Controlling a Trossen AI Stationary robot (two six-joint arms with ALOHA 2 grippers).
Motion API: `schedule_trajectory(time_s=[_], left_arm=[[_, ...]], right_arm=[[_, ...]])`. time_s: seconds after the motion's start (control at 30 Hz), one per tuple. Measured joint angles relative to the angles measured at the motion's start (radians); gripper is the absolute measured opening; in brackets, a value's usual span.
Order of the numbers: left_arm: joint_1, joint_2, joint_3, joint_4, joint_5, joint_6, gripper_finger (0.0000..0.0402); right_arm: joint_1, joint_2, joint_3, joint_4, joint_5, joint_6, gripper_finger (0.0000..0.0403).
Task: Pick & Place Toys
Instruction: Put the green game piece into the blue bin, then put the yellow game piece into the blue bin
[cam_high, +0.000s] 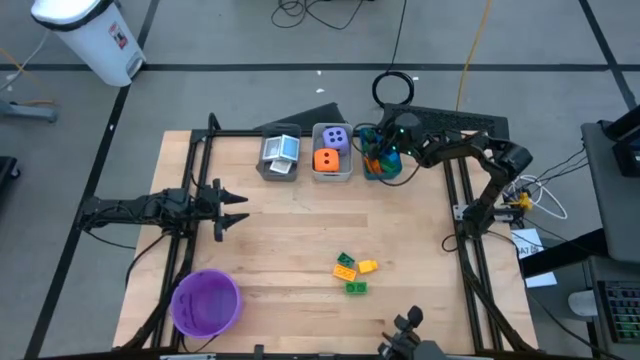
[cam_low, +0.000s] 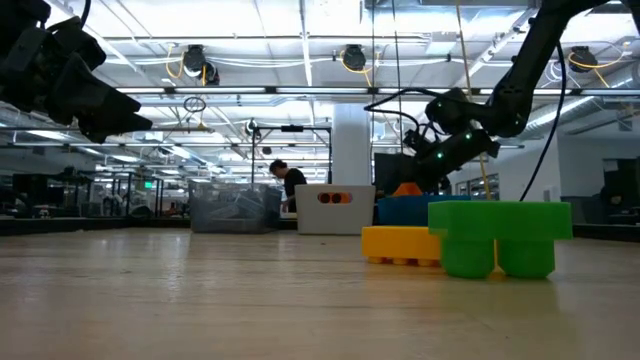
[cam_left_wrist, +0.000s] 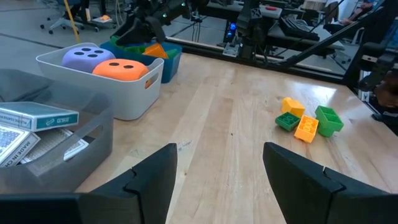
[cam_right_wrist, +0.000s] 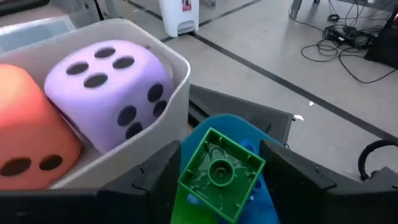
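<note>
The right arm reaches in from 3 o'clock, elbow bent, forearm stretched toward 12 o'clock so the right hand (cam_high: 388, 150) hangs over the blue bin (cam_high: 381, 168). In the right wrist view its fingers (cam_right_wrist: 163, 177) are clamped on a green brick (cam_right_wrist: 221, 174), hollow underside facing the camera, held above the blue bin beside the white bin's wall.

The left arm lies level along the 9 o'clock edge of the surface (cam_high: 300, 230), pointing toward the centre. The left hand (cam_high: 232, 207) hovers with its fingers (cam_left_wrist: 152, 180) apart and nothing between them.

The white bin (cam_high: 332, 172) at 12 o'clock holds 2 dice: the purple die (cam_high: 337, 138) and the orange die (cam_high: 326, 159). The grey bin (cam_high: 268, 165) just beside it holds white-and-teal cards (cam_high: 283, 149). About 4 loose bricks, green, yellow and orange (cam_high: 352, 272), lie clustered toward 5 o'clock. A purple bowl (cam_high: 205, 302) sits at 7 o'clock.
</note>
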Motion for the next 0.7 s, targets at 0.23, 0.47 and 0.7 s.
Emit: schedule_trajectory(time_s=[0.23,0.47,0.7], left_arm=[[0.0,0.0,0.0,0.0,0.0,0.0,0.0246],[0.0,0.0,0.0,0.0,0.0,0.0,0.0246],[0.0,0.0,0.0,0.0,0.0,0.0,0.0246]], right_arm=[[0.0,-0.001,0.0,0.005,0.001,0.043,0.0229],[0.025,-0.067,0.0,-0.009,-0.001,0.023,0.0274],[0.143,-0.248,0.0,-0.179,-0.13,0.039,0.0294]])
